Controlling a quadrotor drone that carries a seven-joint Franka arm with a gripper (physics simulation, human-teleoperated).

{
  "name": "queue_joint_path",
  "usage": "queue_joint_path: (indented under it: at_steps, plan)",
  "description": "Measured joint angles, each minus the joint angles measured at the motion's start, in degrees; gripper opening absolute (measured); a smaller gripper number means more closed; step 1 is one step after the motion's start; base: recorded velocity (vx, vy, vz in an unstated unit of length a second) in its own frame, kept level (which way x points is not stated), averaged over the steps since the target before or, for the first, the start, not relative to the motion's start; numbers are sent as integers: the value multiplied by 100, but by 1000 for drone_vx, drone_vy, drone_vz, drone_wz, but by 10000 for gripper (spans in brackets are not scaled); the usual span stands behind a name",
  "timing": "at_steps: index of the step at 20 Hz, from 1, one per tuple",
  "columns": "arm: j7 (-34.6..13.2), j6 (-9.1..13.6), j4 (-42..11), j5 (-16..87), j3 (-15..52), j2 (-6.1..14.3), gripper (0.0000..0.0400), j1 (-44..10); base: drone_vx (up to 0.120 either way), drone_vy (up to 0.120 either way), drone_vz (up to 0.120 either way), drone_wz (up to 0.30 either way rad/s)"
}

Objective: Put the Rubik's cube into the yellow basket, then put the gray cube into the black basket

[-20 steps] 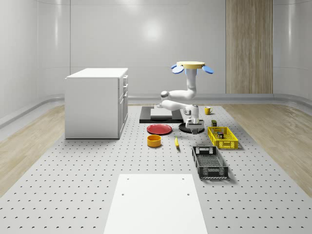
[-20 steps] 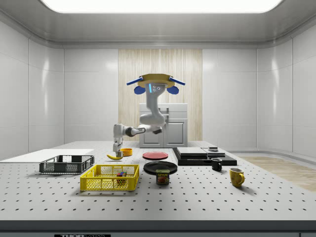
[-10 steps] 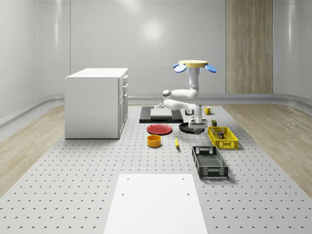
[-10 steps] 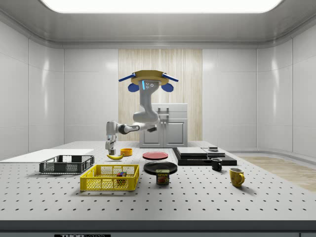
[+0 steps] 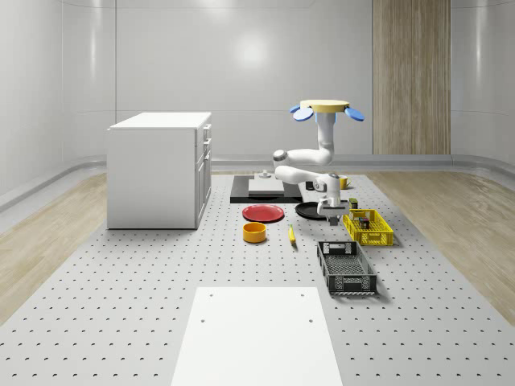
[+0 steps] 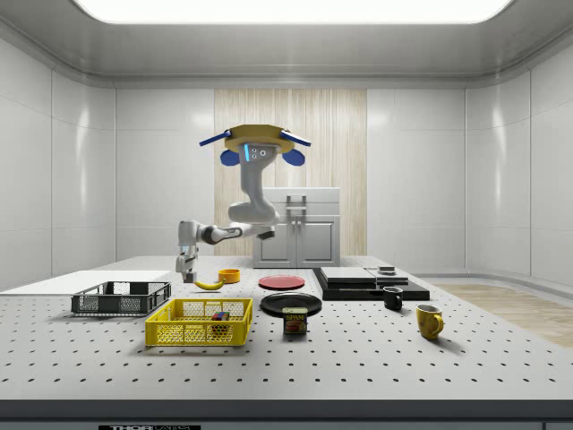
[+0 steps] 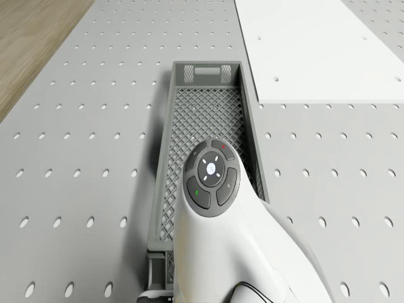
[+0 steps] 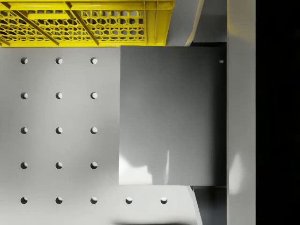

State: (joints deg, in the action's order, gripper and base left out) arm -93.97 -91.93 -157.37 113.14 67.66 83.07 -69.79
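Beside the yellow basket [image 5: 378,238], on its side away from the wood floor, the gripper [image 5: 332,214] hangs above the worktop [image 5: 121,281]. Vs 1 s ago, drone [image 6: 257,143] and arm have slid toward the side view's left, off the black plate [image 6: 291,305] and nearer the black basket [image 7: 208,69]. The drone hovers high over the yellow basket's far-end area. Jaws are clamped on the gray cube [image 8: 166,115], carried clear of the worktop w/ the yellow basket's wall just past it in the wrist view. Rubik's cube [image 6: 218,315] sits inside the yellow basket. Banana [image 6: 209,284] lies beyond the yellow basket, off to one side of the gripper; a tin [image 6: 295,321] stands just beside the basket.
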Motion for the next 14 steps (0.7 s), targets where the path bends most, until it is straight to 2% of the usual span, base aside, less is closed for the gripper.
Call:
queue_joint_path:
  at_steps: [14]
  plan:
    - [-16,-45,4,-23,6,49,251,-21,120,0,0,0]
